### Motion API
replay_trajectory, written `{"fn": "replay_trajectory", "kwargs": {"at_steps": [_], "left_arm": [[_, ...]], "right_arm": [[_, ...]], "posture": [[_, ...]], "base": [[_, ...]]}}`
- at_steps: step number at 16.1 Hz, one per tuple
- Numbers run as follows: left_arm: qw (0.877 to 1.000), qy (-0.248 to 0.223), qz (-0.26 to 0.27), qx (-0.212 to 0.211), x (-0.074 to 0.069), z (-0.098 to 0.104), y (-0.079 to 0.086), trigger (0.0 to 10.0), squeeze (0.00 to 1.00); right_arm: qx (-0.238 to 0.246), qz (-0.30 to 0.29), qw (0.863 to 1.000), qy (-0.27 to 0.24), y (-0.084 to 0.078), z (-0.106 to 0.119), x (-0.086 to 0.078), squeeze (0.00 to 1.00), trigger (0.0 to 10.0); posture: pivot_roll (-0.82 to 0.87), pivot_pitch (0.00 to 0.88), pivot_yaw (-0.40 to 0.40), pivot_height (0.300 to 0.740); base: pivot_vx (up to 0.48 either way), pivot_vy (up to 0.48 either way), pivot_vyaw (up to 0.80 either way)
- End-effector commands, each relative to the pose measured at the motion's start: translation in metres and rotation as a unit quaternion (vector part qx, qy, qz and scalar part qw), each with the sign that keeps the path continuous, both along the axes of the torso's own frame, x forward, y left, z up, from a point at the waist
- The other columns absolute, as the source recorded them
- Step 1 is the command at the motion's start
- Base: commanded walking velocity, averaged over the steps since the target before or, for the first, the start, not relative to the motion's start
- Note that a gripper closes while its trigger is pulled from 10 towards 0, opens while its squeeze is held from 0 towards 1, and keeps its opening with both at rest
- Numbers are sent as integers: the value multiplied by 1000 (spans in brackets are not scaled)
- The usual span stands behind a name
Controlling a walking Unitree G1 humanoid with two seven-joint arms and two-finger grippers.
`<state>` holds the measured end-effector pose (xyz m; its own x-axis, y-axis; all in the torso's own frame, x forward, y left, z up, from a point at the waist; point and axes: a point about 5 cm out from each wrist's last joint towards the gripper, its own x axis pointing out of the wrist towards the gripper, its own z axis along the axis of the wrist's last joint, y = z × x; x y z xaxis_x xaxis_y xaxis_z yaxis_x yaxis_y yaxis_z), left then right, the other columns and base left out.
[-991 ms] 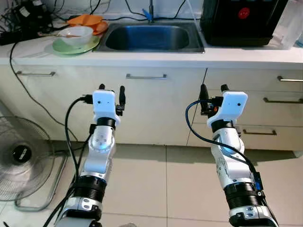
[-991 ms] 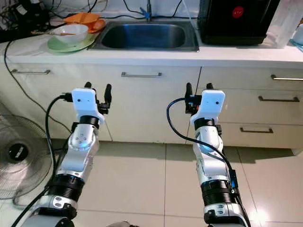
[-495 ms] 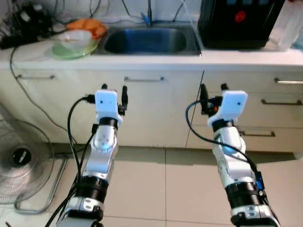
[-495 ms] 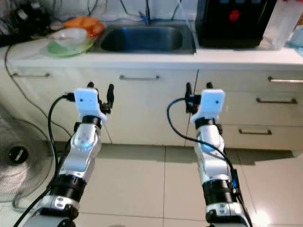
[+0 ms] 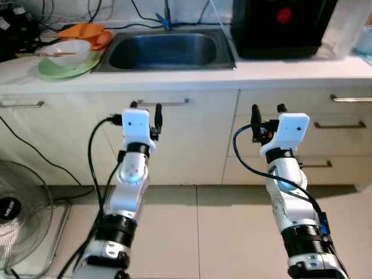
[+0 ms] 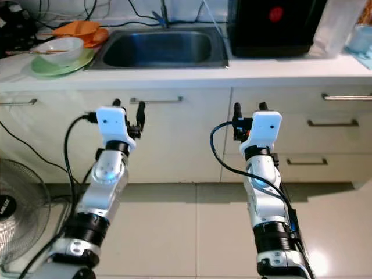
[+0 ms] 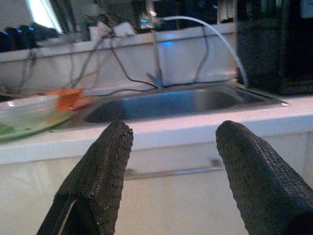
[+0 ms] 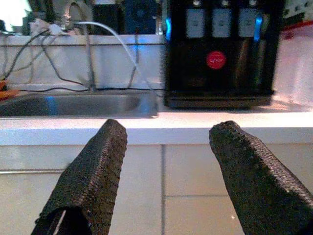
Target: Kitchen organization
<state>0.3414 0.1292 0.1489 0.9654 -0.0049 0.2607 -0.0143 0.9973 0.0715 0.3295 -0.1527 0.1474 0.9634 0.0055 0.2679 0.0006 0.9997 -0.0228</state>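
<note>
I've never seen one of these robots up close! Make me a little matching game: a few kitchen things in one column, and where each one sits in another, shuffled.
Things:
1. white bowl
2. sink
3. black dispenser
4. fan

Places:
A. on the floor, at the robot's left
B. on the counter, right of the sink
C. on the green plate
D. set into the counter, between the dishes and the dispenser

Pairs: 1-C, 2-D, 3-B, 4-A
</note>
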Motion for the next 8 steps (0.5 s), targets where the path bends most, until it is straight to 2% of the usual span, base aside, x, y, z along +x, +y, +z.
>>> {"fn": "replay_trajectory", "kwargs": {"at_steps": [1,4,6,8], "left_arm": [[1000,0,13,-2,1,1,7,10000,0],[1000,-1,15,-4,1,2,7,10000,0],[1000,0,16,-5,1,2,8,10000,0],[1000,0,17,-7,1,2,9,10000,0]], "right_arm": [[-7,15,1000,-5,9,4,1,0,10000],[-10,16,1000,-5,9,4,1,0,10000],[-8,16,1000,-5,9,3,1,0,10000],[-3,17,1000,-4,9,3,1,0,10000]], "posture": [[23,0,60,740],[23,0,59,740],[23,0,59,740],[23,0,58,740]], "base": [[277,0,0],[274,0,0],[274,0,413],[266,0,0]]}}
